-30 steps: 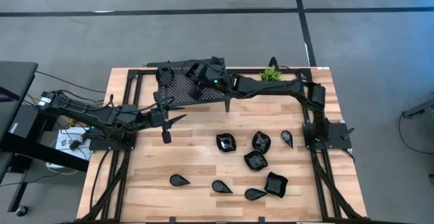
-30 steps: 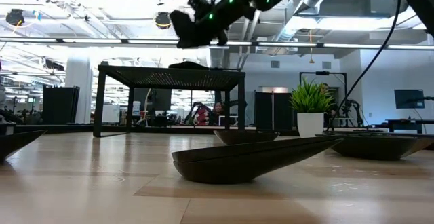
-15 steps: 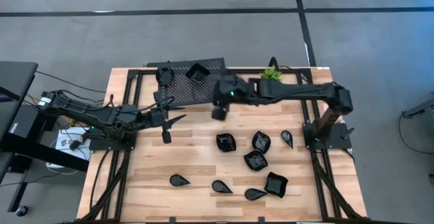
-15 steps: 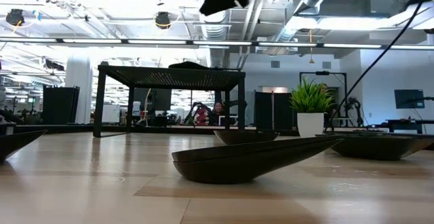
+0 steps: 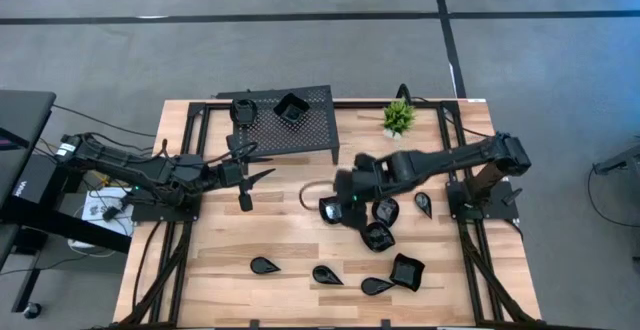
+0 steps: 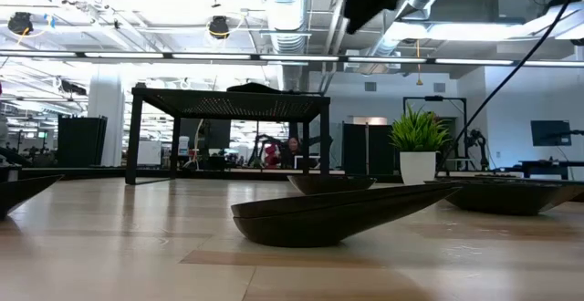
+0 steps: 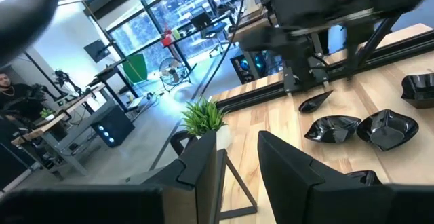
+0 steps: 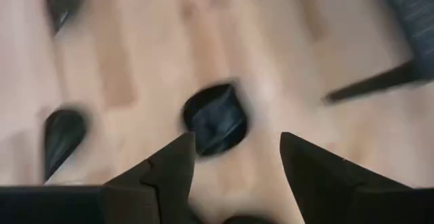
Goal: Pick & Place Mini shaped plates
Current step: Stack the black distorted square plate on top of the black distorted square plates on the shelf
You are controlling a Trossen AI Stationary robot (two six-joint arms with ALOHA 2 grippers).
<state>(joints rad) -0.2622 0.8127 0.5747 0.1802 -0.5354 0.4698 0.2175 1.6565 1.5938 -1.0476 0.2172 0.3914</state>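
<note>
The right claw [image 8: 234,159] hangs released, empty, directly above a small black plate [image 8: 215,117] on the tabletop [image 5: 290,240]. The plate looks light, rigid, glossy and slippery; pinch across its raised rim. The left claw [image 5: 258,176] waits apart, parted.

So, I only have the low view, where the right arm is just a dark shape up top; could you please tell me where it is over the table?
Observer: The right gripper hangs over a wavy dish near the table's middle.
Operator: Thanks. Are its fingers open?
Observer: Yes, the fingers stand open and hold nothing.
Operator: And what is on top of the stand?
Observer: Two dishes lie on the stand: a roundish dish and a square dish.
</note>
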